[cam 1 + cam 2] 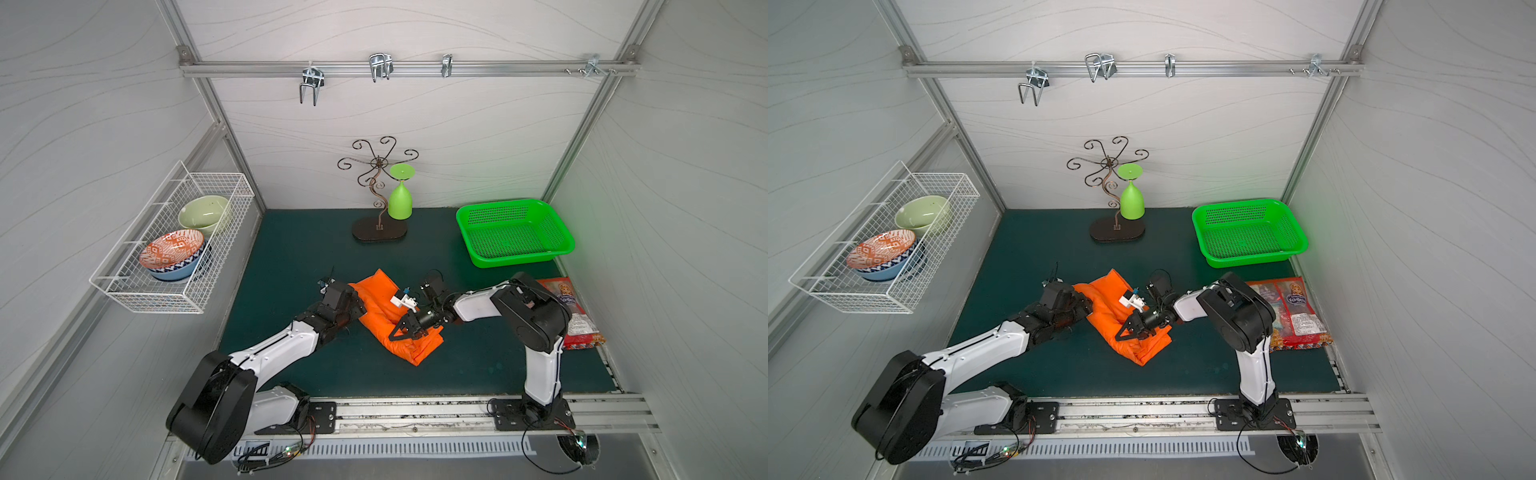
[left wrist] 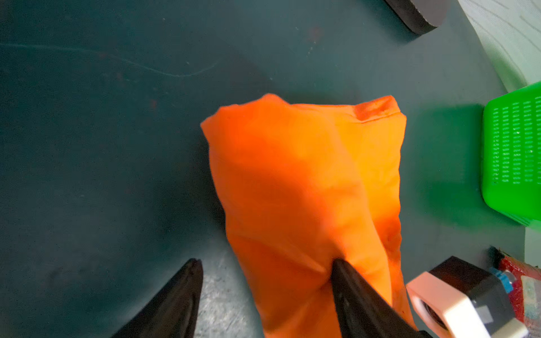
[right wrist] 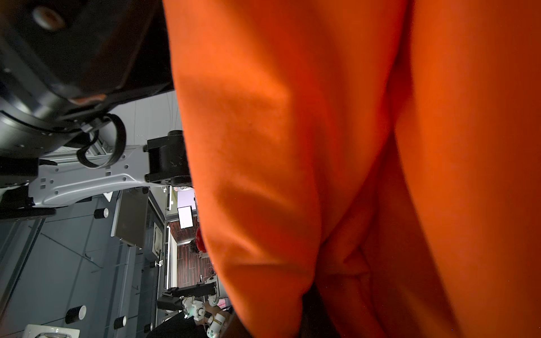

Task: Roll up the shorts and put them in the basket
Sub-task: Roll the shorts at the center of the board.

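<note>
The orange shorts lie bunched into a thick, loose bundle in the middle of the dark green mat. My left gripper is open at the bundle's left end. One of its fingers is over the cloth and the other is over the mat beside it. My right gripper reaches in from the right and is shut on a fold at the bundle's near end. In the right wrist view the shorts fill most of the picture and hide the fingers.
A green plastic basket stands at the back right, with a red snack bag at the right edge of the mat behind my right arm. A curly wire stand with a green glass stands at the back. A wire wall basket holds bowls.
</note>
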### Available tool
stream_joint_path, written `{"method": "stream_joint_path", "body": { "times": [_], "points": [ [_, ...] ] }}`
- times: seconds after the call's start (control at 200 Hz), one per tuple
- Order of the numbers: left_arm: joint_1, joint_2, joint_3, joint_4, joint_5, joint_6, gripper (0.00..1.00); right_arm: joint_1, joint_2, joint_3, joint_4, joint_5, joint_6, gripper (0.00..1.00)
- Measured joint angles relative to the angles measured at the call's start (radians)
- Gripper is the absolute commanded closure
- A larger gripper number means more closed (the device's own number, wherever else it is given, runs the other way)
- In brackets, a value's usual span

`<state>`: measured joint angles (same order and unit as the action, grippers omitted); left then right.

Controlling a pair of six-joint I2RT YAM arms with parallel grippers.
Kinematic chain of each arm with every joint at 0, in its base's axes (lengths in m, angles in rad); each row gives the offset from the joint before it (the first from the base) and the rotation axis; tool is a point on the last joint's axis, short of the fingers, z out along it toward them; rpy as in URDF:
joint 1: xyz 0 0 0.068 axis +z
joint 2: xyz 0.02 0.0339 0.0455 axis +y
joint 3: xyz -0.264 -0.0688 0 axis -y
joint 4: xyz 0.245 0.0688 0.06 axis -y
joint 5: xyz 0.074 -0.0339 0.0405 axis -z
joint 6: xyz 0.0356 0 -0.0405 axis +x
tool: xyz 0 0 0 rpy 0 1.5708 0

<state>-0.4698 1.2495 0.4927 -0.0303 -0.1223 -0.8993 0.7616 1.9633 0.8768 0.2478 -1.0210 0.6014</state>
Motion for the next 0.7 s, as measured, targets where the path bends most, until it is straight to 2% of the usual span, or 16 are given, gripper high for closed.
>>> {"method": "stream_joint_path", "body": {
  "times": [0.13, 0.285, 0.42, 0.48, 0.6, 0.7],
  "points": [
    [-0.011, 0.086, -0.003, 0.097, -0.003, -0.013, 0.36, -0.007, 0.000, 0.000, -0.001, -0.003, 0.000, 0.87],
    [-0.016, 0.156, -0.001, 0.173, -0.005, -0.018, 0.64, -0.015, -0.005, -0.001, -0.013, 0.000, -0.012, 0.78],
    [-0.018, 0.187, 0.023, 0.180, -0.008, -0.021, 0.68, -0.019, -0.045, -0.004, -0.084, 0.055, -0.053, 0.62],
    [-0.020, 0.205, 0.047, 0.160, -0.009, -0.019, 0.75, -0.022, -0.080, -0.011, -0.129, 0.096, -0.077, 0.58],
    [-0.024, 0.253, 0.110, 0.112, -0.006, -0.018, 0.87, -0.027, -0.187, -0.044, -0.221, 0.188, -0.121, 0.56],
    [-0.024, 0.286, 0.148, 0.082, 0.003, -0.019, 0.92, -0.027, -0.289, -0.083, -0.306, 0.271, -0.159, 0.56]
  ]
}}
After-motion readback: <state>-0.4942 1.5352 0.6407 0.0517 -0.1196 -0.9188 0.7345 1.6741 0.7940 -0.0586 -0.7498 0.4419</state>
